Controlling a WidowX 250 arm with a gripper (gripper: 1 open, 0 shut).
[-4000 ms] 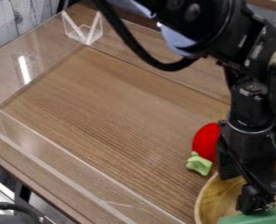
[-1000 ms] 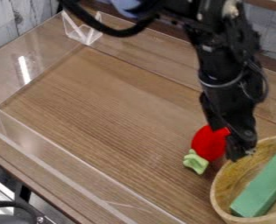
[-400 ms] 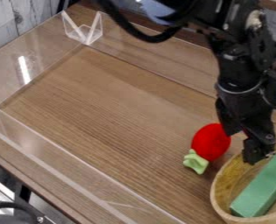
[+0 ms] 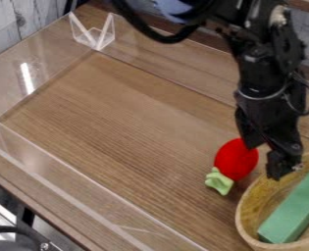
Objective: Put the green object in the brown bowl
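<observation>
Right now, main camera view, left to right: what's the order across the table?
Clear plastic-looking piece near the top edge → red object → green block inside the brown bowl.

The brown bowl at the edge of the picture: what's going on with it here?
A single robot arm is at work over a wooden table. Its black hand hangs beside and above the brown bowl, near the red object. The green block lies in the bowl, tilted, and the hand does not have hold of it. So the block is where the task wants it, and nothing appears to be held.
</observation>
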